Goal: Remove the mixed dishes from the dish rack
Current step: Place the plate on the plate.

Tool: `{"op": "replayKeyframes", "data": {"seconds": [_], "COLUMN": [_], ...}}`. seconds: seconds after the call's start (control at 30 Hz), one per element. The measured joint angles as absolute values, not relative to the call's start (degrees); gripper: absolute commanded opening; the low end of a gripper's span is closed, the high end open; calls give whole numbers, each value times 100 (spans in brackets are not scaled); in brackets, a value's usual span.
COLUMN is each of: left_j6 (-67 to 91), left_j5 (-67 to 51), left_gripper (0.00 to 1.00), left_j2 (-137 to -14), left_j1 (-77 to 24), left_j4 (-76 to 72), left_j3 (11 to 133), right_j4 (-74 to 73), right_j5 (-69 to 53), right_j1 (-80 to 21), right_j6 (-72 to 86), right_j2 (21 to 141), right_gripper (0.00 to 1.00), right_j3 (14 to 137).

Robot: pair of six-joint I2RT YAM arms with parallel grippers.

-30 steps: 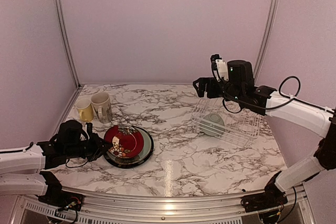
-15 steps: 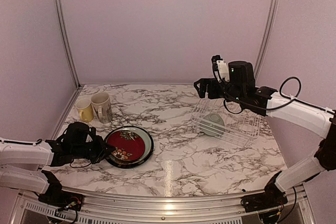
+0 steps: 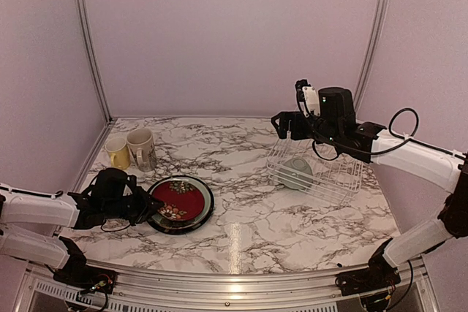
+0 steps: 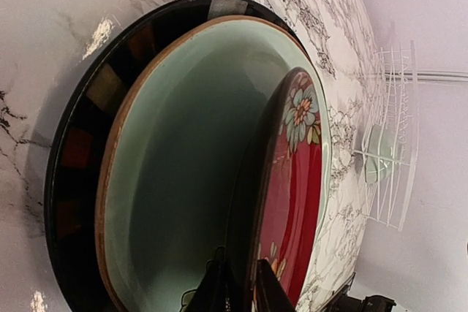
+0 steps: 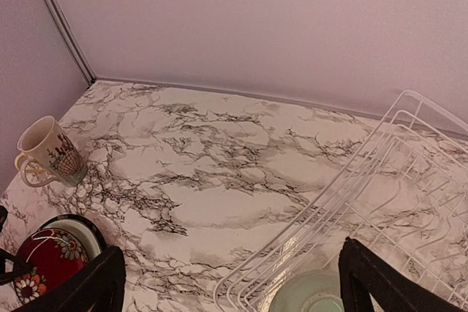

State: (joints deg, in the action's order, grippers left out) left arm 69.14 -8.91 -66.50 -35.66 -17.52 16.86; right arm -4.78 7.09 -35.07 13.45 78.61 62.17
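The red plate is tilted over the pale-green plate at the front left of the table. My left gripper is opening at the red plate's near rim, one finger above it and one below. A yellow mug and a cream printed mug stand behind the plates. The white wire dish rack sits at the right and holds a pale-green bowl. My right gripper hangs open above the rack's left end, holding nothing.
Pale lilac walls with metal corner posts close the table at the back and sides. A metal rail runs along the front edge. Marble tabletop lies between the plates and the rack.
The left gripper has lowered the red plate towards the pale-green plate, still tilted. The right arm has barely moved.
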Motion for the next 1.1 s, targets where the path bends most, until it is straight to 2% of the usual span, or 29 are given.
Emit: {"op": "replayKeyframes", "data": {"seconds": [0.17, 0.57, 0.7, 1.1], "left_j6": [6807, 6517, 6377, 5955], "left_j5": [-799, -532, -381, 97], "left_gripper": [26, 45, 48, 66], "left_j2": [-6589, -6215, -6018, -5304], "left_j1": [-3566, -3566, -3566, -3566], "left_j4": [-1540, -847, -528, 357], "left_j3": [1702, 1756, 1870, 2244], "right_j4": [-478, -478, -532, -2198], "right_j5": [696, 655, 709, 1525], "right_j1": [-3507, -3507, -3507, -3251], "right_j6": [1347, 1350, 1337, 1186], "right_j2": [7859, 7859, 7865, 8340], "right_gripper": [98, 98, 98, 99], "right_j3": [6215, 6215, 6222, 6917]}}
